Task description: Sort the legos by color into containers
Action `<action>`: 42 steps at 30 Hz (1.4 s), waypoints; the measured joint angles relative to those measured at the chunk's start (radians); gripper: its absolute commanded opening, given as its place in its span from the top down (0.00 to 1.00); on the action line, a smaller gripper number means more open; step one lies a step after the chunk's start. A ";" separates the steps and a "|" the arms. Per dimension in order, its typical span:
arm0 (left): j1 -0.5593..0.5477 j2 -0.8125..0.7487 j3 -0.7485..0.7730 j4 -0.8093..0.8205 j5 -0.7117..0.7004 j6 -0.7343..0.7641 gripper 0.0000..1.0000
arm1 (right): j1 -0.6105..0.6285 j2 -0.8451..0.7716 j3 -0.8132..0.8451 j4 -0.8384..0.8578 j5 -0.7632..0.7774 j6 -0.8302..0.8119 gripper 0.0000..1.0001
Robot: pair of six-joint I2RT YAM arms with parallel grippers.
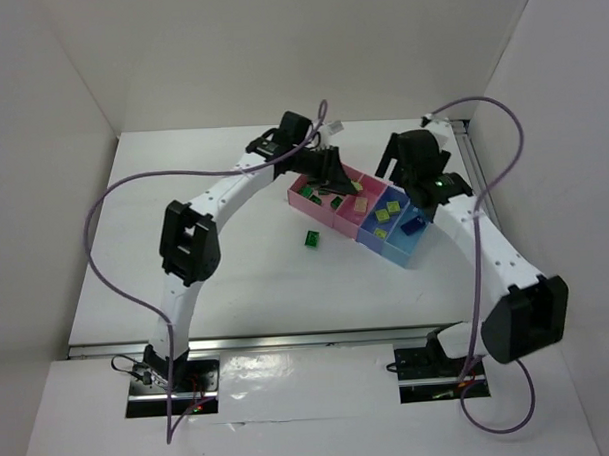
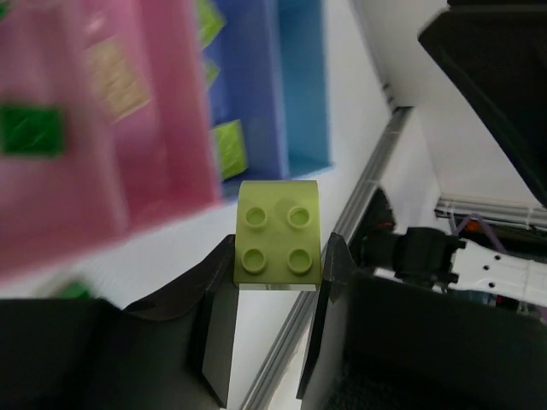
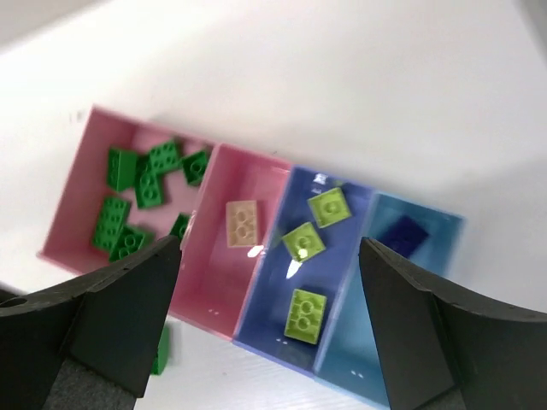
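Note:
The containers (image 1: 336, 216) form a joined row of two pink and two blue boxes. In the right wrist view the far pink box (image 3: 73, 213) holds several dark green legos (image 3: 137, 175). The second pink box holds a cream brick (image 3: 243, 224). The blue box (image 3: 278, 320) holds three yellow-green bricks (image 3: 303, 242), and the light-blue box holds a dark blue piece (image 3: 402, 232). My left gripper (image 2: 280, 256) is shut on a yellow-green lego (image 2: 280, 231), hovering over the pink boxes (image 1: 333, 177). My right gripper (image 3: 269, 248) hangs open and empty above the row (image 1: 411, 174).
One dark green lego (image 1: 311, 238) lies loose on the white table just in front of the pink boxes, and shows partly behind my right gripper's finger (image 3: 160, 348). A metal rail (image 2: 342, 231) runs along the table's far right edge.

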 measured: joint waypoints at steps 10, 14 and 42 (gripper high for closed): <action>-0.135 0.259 0.284 0.036 0.062 -0.113 0.87 | -0.056 -0.329 -0.143 -0.048 0.183 0.111 0.05; -0.132 0.302 0.293 0.053 0.067 -0.156 0.62 | -0.080 -0.359 -0.146 -0.050 0.208 0.107 0.04; 0.240 -0.320 -0.310 -0.054 -0.244 -0.028 0.32 | 0.187 -0.102 -0.225 0.042 -0.229 -0.075 0.09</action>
